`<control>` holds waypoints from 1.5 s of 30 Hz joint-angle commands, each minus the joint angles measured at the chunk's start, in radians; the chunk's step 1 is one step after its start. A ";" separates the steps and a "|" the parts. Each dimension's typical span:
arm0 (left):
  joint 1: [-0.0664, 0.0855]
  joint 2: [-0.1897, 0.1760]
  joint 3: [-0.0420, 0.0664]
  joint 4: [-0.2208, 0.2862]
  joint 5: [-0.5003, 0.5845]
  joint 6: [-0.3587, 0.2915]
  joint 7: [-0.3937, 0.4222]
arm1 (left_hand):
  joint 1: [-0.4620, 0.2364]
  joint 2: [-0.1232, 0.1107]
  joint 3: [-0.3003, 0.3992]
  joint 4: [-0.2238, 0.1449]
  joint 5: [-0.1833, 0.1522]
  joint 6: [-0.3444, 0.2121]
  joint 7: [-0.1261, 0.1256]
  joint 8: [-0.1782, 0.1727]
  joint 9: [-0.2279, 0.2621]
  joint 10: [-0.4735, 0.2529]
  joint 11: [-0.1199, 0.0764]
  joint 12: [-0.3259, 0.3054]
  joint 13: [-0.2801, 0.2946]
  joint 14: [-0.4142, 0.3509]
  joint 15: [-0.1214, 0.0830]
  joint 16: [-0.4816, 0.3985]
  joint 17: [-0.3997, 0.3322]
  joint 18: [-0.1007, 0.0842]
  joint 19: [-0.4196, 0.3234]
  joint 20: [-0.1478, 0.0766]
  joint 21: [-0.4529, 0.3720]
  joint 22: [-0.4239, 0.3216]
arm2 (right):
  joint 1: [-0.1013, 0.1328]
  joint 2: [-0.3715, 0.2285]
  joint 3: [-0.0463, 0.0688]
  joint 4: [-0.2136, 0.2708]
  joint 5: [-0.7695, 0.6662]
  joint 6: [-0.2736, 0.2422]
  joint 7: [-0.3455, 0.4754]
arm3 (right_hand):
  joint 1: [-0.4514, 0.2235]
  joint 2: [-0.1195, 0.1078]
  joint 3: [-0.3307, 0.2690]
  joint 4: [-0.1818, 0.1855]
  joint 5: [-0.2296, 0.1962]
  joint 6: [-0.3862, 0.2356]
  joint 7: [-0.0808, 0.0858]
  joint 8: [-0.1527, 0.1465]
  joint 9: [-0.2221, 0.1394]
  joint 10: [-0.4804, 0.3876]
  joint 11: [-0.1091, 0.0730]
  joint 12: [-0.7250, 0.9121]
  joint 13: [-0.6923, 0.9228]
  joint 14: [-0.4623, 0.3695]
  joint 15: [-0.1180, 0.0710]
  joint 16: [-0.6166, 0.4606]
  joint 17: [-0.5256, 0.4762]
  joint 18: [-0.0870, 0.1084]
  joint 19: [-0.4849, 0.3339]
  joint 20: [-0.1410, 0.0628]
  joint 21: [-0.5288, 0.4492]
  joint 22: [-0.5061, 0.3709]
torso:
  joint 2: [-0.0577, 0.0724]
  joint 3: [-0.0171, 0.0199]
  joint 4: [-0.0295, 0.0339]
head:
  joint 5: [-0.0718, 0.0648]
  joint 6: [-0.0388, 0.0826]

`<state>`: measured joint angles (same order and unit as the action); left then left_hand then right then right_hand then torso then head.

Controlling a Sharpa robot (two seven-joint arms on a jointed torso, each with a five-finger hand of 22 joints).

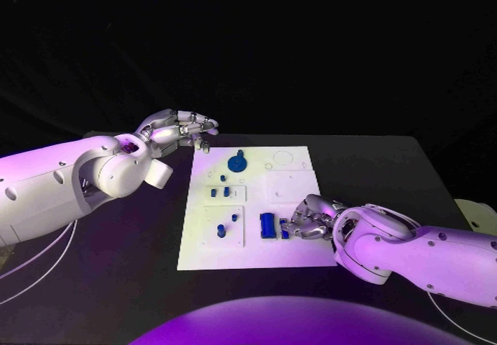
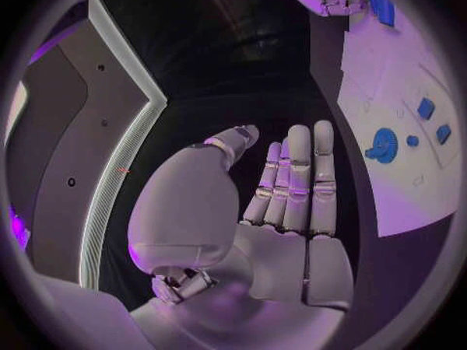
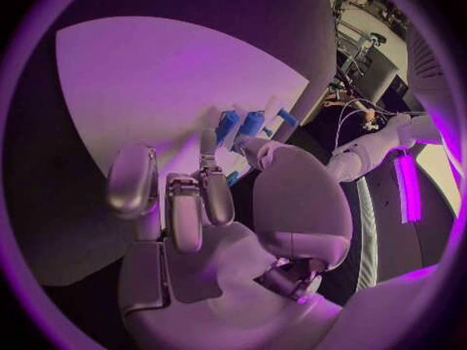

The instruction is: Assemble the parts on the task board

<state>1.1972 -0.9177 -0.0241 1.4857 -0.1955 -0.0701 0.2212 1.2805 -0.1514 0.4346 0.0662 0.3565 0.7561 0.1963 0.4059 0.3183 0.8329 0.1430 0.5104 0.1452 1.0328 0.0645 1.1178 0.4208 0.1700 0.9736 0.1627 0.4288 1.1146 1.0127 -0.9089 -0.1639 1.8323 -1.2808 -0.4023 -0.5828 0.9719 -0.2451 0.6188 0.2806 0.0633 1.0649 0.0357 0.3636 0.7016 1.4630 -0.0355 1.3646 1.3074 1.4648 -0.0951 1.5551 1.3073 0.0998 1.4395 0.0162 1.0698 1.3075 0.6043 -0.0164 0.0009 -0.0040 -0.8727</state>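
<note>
right hand [image 1: 311, 219] curled above task board [image 1: 290, 251], grip unclear, beside tall blue part [image 1: 268, 225] | left hand [image 1: 178, 131] spread, off board's far corner | step: seating part; next: careful alignment

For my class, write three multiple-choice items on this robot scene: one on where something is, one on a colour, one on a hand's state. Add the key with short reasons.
1. Where is the right hand?
A. over the task board's near right part
B. off the table's far edge
C. beside the left hand

2. What colour is the round part at the far end of the task board?
A. red
B. blue
C. green

3. What is the left hand holding?
A. a blue part
B. a cable
C. nothing

Key: 1 A, its fingers are above the board by the tall blue part; 2 B, it looks blue on white; 3 C, the left wrist view shows a bare palm.
</note>
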 commanded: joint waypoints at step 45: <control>0.001 0.000 0.001 0.001 -0.001 0.012 0.006 | 0.005 0.007 0.001 0.006 0.004 -0.005 0.000 0.007 -0.002 -0.010 -0.002 0.005 -0.001 -0.008 0.003 0.007 0.001 0.010 0.001 0.009 -0.002 -0.002 | -0.014 -0.001 0.000 -0.034 -0.002 0.019 0.087 | 0.154 0.003 -0.009 -0.068 0.011 0.011 -0.004 -0.004 0.009 0.008 -0.003 0.009 0.087 0.101 -0.002 0.007 0.239 -0.011 0.010 -0.002 0.004 0.095 | 0.000 0.0021 0.0009 | 0.007 0.000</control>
<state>1.1972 -0.9190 -0.0241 1.4854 -0.1962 -0.0701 0.2204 1.2805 -0.1514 0.4347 0.0662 0.3564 0.7561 0.1962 0.4107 0.3176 0.8293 0.1394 0.5104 0.1452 1.0292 0.0681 1.1218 0.4206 0.1699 0.9737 0.1627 0.4288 1.1139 0.9997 -0.9113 -0.1636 1.7981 -1.2578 -0.3711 -0.4910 1.1270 -0.2503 0.6108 0.2046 0.0789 1.0681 0.0324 0.3596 0.7089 1.4630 -0.0355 1.3727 1.3078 1.4648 -0.0950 1.5590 1.3073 0.0998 1.4469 0.0161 1.0775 1.3080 0.6045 -0.0151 0.0005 0.0031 -0.8727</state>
